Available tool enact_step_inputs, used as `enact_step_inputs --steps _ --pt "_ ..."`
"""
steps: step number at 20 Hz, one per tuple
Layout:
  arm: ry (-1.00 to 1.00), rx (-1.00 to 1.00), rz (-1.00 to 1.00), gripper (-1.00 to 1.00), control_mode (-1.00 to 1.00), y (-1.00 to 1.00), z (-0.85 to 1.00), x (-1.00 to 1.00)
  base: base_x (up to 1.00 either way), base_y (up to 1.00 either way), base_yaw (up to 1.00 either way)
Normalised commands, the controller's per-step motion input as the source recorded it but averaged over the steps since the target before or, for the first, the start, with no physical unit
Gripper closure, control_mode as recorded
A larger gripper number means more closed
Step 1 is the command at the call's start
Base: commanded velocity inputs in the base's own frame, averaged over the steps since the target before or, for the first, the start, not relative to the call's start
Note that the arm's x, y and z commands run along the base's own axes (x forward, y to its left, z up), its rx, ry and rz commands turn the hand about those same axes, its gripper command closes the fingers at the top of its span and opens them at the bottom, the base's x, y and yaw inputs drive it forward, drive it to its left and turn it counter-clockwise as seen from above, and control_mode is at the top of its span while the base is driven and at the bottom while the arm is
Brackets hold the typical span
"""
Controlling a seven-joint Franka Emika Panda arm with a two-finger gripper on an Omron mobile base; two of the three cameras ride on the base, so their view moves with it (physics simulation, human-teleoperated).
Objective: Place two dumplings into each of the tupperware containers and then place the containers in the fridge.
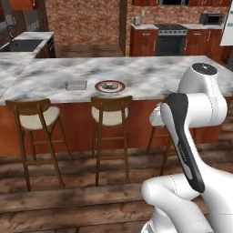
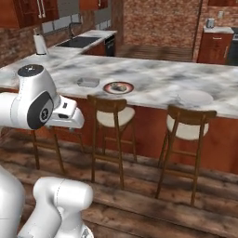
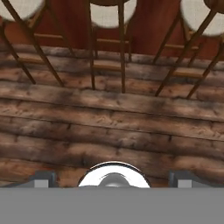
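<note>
- Clearly the dumplings (image 1: pixel 109 84) sit bunched on the round red-rimmed plate (image 1: pixel 119 88) on the marble bench (image 1: pixel 150 75), behind the middle stool (image 1: pixel 110 116).
- One grey tupperware container (image 1: pixel 76 85) lies just beside the plate; a pale, flat plate (image 2: pixel 195 97) rests well apart.
- Judging from this, the step is the approach: drive up between the stools before reaching.
- Gripper (image 3: pixel 113 179): spread wide, holding nothing, pointing at the plank floor (image 3: pixel 109 127); raise it above bench height first.
</note>
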Motion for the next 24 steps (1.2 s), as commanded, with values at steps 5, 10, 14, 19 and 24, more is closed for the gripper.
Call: enact_step_inputs --steps 5,10,14,19,24 --pt "0.0 0.0 0.0 -1.0 1.0 0.0 0.0 0.0 0.37 0.96 -0.1" --pt "0.0 0.0 0.0 -1.0 1.0 0.0 0.0 0.0 0.59 0.44 -0.15" --pt "0.0 0.0 0.0 -1.0 1.0 0.0 0.0 0.0 0.87 0.0 -0.07" --pt "0.0 0.0 0.0 -1.0 1.0 0.0 0.0 0.0 0.9 0.04 -0.06" --pt "0.0 0.0 0.0 -1.0 1.0 0.0 0.0 0.0 0.71 0.41 -0.19"
